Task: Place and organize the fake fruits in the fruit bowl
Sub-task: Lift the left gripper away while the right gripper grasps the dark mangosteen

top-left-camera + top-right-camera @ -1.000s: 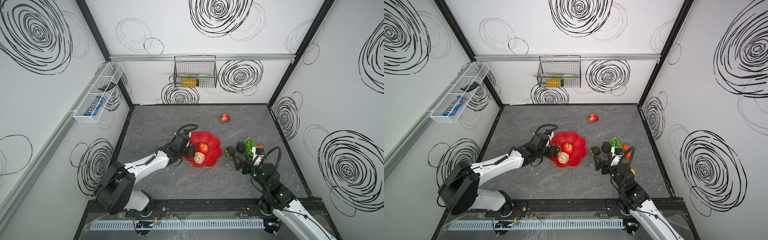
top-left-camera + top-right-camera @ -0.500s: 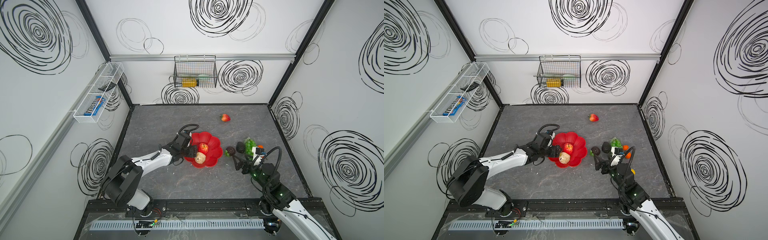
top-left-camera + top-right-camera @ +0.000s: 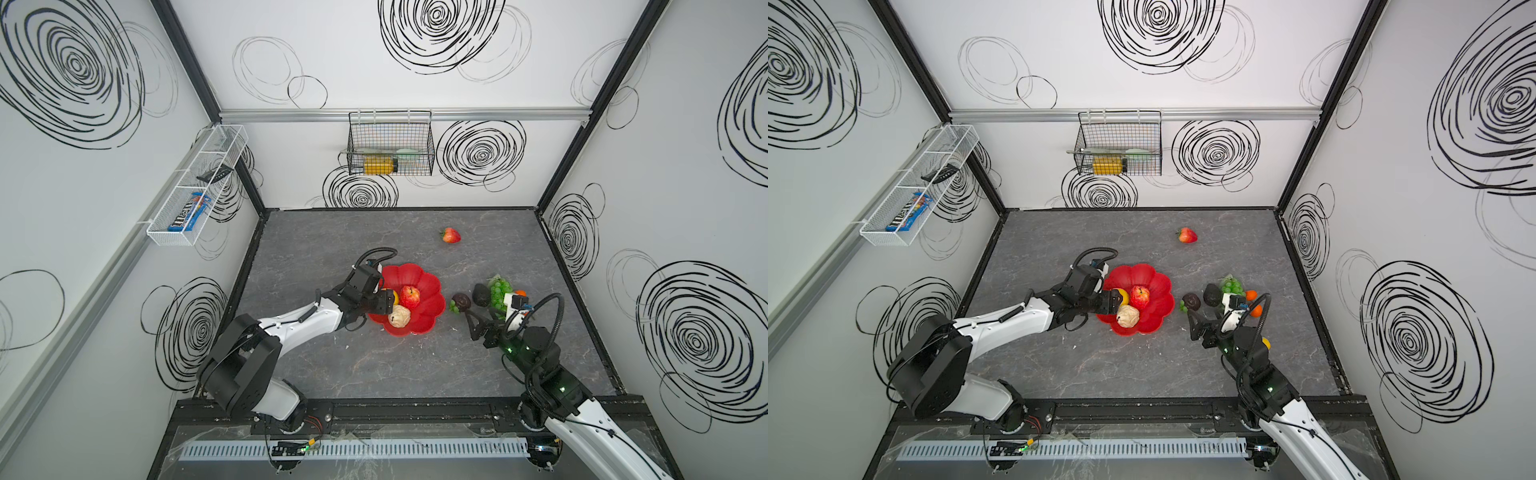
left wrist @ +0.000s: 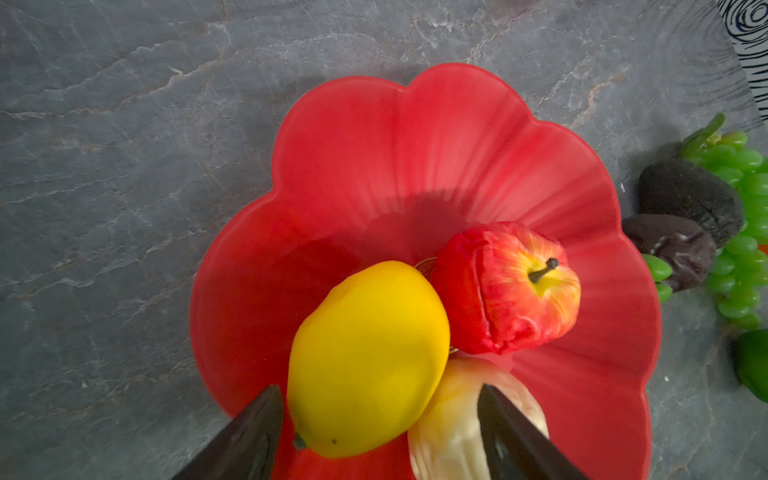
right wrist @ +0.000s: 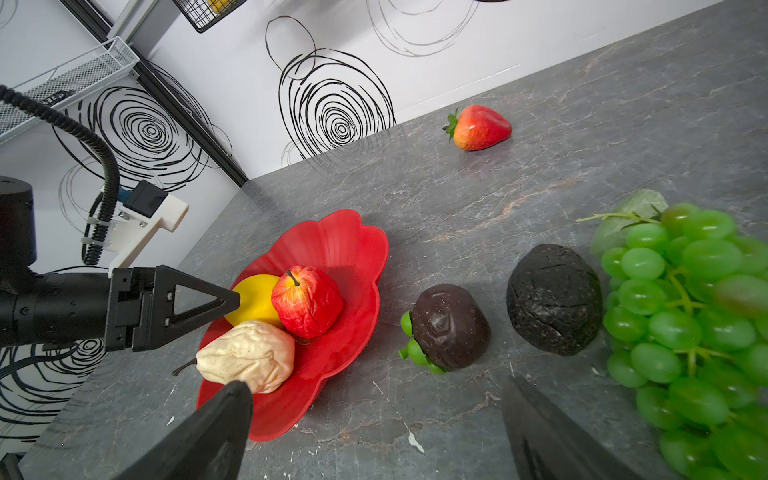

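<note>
In both top views the left gripper (image 3: 384,301) reaches over the left side of the fruit bowl (image 3: 428,286), and the right gripper (image 3: 478,330) is near the mangosteen (image 3: 460,301). In the left wrist view the left jaws stand apart around the lemon (image 4: 365,357), which lies in the fruit bowl. One finger is clearly free of the lemon. In the right wrist view the right jaws are wide apart and hold nothing.

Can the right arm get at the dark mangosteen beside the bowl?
Probably yes: the right gripper is open, facing the mangosteen, and nothing lies between them; the avocado beside it stands apart.
</note>
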